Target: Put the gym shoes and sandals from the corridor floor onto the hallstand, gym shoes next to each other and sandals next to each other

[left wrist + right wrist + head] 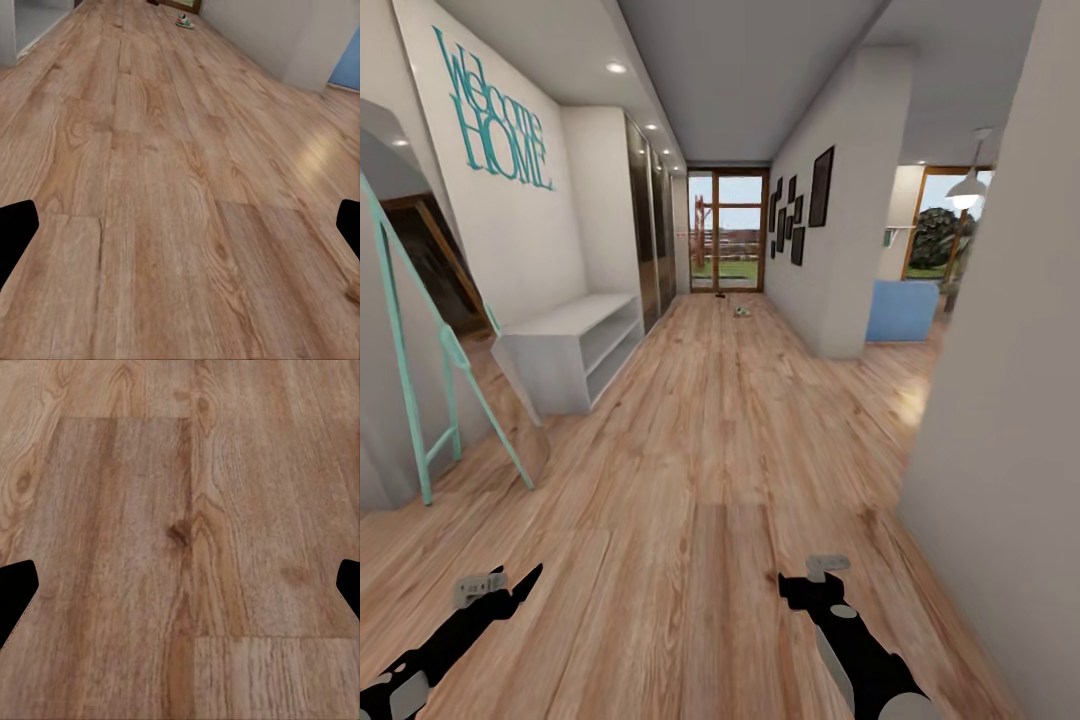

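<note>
Two tools hang low over the corridor floor [710, 470], both empty. At the left leans a mirror [420, 330] on a turquoise frame, and above it the wall carries turquoise lettering [495, 115] reading "Welcome HOME". Beside it stands a low white shelf unit [575, 345] with no upper shelves, but I judge it is the hallstand. The left tool [495, 585] has its fingers [15, 232] set wide apart at the edges of the left wrist view, with bare planks between them. Far down the hall, near the glass door [728, 230], lies a small pale shape with green on it, apparently a gym shoe [741, 311], and a dark speck [721, 296] behind it, too small to name. The right tool [822, 578] is likewise spread wide over bare wood. Framed pictures [800, 210] hang on the right wall. A sneaker should be light and fairly stiff at the heel; gripping across the heel collar or the side wall seems safest
</note>
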Available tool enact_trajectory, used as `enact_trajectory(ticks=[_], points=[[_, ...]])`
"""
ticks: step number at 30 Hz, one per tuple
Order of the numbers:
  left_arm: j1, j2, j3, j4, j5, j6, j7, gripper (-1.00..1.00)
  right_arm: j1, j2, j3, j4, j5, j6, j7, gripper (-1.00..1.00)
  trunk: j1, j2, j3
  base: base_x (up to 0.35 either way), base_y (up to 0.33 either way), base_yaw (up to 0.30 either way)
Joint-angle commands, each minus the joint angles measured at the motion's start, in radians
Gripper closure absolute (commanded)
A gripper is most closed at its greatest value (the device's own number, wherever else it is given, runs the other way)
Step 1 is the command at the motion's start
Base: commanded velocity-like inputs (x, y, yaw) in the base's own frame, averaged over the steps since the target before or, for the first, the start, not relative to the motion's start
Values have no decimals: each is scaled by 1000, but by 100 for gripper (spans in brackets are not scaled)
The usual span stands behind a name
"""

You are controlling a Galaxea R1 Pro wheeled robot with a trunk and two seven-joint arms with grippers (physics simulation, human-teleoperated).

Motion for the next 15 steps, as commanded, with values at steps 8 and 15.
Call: enact_trajectory(ticks=[8,15], points=[[-1,0,-9,1,9,-4,-2,-100,0,1,-2,-3,5,5,-2,-100,0,0,-1,347,0,0],[-1,0,-9,1,9,-4,-1,-100,0,1,-1,-2,6,5,-2,-100,0,0,-1,347,0,0]])
